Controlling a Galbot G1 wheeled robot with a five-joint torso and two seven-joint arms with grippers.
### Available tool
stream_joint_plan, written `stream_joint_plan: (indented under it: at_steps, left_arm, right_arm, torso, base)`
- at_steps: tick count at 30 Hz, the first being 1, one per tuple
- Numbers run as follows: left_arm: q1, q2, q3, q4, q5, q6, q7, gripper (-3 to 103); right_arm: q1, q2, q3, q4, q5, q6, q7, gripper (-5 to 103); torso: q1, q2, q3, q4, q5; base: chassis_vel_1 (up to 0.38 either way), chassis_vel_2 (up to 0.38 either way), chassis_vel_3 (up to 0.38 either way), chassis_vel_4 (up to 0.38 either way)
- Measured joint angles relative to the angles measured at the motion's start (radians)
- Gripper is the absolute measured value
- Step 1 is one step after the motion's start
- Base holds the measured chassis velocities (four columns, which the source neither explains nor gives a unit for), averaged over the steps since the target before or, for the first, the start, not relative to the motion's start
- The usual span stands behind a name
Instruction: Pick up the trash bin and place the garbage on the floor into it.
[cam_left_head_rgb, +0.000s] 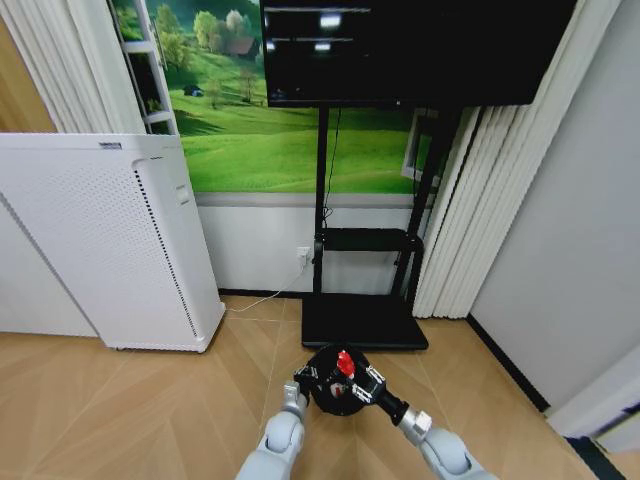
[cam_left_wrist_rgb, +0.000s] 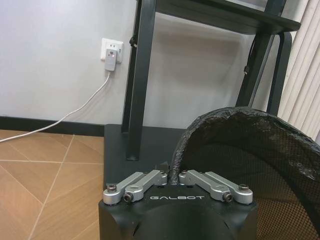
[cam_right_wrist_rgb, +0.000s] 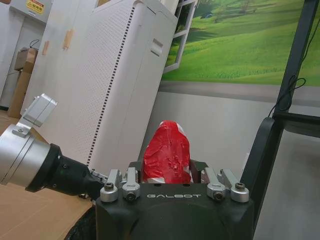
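The left gripper (cam_left_wrist_rgb: 174, 176) is clamping the rim of the small black round mesh trash bin (cam_left_wrist_rgb: 260, 165) while the right gripper (cam_right_wrist_rgb: 172, 175), directly above its mouth, is pinching 1 red-and-white wrapper (cam_right_wrist_rgb: 166, 155), risking an off-centre release missing it.

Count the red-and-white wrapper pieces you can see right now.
1. A red-and-white wrapper is held in the right claw directly over the trash bin, whose rim the left claw grips. Others may be hidden inside the bin.

Both grippers (cam_left_head_rgb: 303, 378) (cam_left_head_rgb: 350, 375) clamped, arms fwd
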Motion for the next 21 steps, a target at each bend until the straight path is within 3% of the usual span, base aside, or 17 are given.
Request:
stream_joint_plan:
  at_steps: [5,6,7,9,13,14,16,17,21]
  left_arm:
    - [0.000,-0.001,0.000,0.000,0.000,0.000,0.000,4]
    - [-0.001,-0.002,0.000,0.000,0.000,0.000,0.001,4]
    - [-0.001,-0.002,0.000,0.000,0.000,0.000,0.001,4]
    - [-0.001,-0.002,0.000,0.002,0.001,0.000,0.001,4]
    - [-0.001,-0.003,0.000,0.003,0.001,0.000,0.002,4]
    - [-0.002,-0.003,0.000,0.004,0.002,0.000,0.002,4]
    - [-0.003,-0.004,-0.001,0.005,0.002,-0.001,0.002,4]
    - [-0.004,-0.004,-0.002,0.007,0.002,-0.002,0.003,4]
    - [-0.005,-0.004,-0.002,0.007,0.001,-0.002,0.003,4]
  right_arm:
    - [-0.001,-0.001,-0.001,0.002,-0.003,0.004,0.000,46]
    - [-0.001,-0.001,-0.002,0.002,-0.006,0.006,-0.002,54]
    - [-0.001,-0.001,-0.002,0.002,-0.006,0.006,-0.002,54]
    - [0.000,0.000,-0.005,0.002,-0.007,0.007,-0.004,65]
    - [0.003,0.002,-0.006,0.002,-0.007,0.008,-0.004,71]
    - [0.006,0.002,-0.008,0.001,-0.007,0.008,-0.003,83]
    - [0.008,0.003,-0.010,0.000,-0.005,0.007,-0.001,88]
    - [0.009,0.002,-0.013,-0.001,0.000,0.006,0.005,99]
    - [0.010,0.000,-0.014,-0.001,0.003,0.003,0.012,100]
  torso:
    - [0.000,0.000,0.000,0.0000,0.0000]
    - [0.000,0.000,0.000,0.0000,0.0000]
    - [0.000,0.000,0.000,0.0000,0.0000]
    - [0.000,0.000,0.000,0.0000,0.0000]
    - [0.000,0.000,0.000,0.0000,0.0000]
    - [0.000,0.000,0.000,0.0000,0.0000]
    - [0.000,0.000,0.000,-0.0001,0.0000]
    - [0.000,0.000,0.000,0.0000,0.0000]
    - [0.000,0.000,0.000,-0.0001,0.0000]
  base:
    - [0.000,0.000,0.000,0.000]
    - [0.000,0.000,0.000,0.000]
    - [0.000,0.000,0.000,0.000]
    - [0.000,0.000,0.000,0.000]
    - [0.000,0.000,0.000,0.000]
    - [0.000,0.000,0.000,0.000]
    - [0.000,0.000,0.000,0.000]
    - [0.000,0.000,0.000,0.000]
    - [0.000,0.000,0.000,0.000]
